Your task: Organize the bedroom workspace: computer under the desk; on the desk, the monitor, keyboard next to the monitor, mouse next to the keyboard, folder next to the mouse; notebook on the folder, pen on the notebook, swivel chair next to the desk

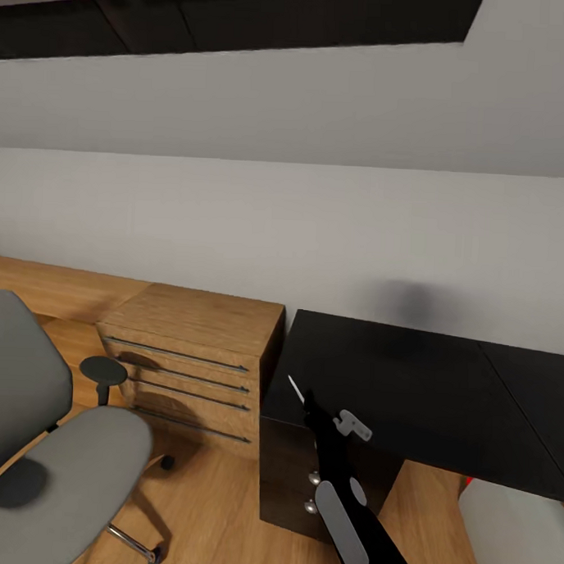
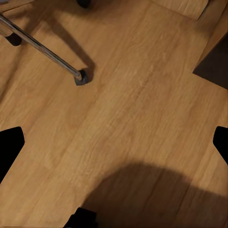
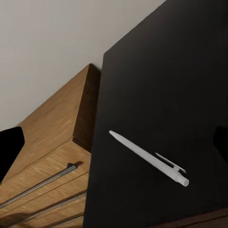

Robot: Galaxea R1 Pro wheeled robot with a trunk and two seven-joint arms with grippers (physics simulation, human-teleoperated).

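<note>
The desk [image 1: 425,395] is a glossy black top against the white wall [image 1: 317,226], with dark drawers [image 1: 306,480] below its left end showing two round knobs; nothing visible inside them, they look closed. Just left of the desk stands a low light-wood cabinet [image 1: 193,352], four drawers with long metal handles, all closed, its side touching or nearly touching the desk's left edge. A white pen [image 3: 149,159] lies flat on the desk top near the front-left corner; in the right wrist view its long axis runs diagonally, pointed tip toward the cabinet side, clip and button end toward the desk's inner area. In the head view the pen [image 1: 296,388] is partly hidden by the right arm, tip peeking out near the left front edge. The right gripper [image 1: 313,406] hovers over that corner, above the pen, not touching it; its fingers [image 3: 10,147] show as dark tips at both edges of the wrist view, spread wide apart with the pen between them. The left gripper [image 2: 114,142] faces the wood floor [image 2: 123,95], fingers wide apart, holding nothing; a chrome leg [image 2: 42,47] with a caster is in view. The swivel chair [image 1: 53,461], grey seat, black armrest, stands left of the cabinet, apart from the desk. A light grey computer [image 1: 517,530] sits on the floor under the desk's front edge at right, red mark at its top corner.
</note>
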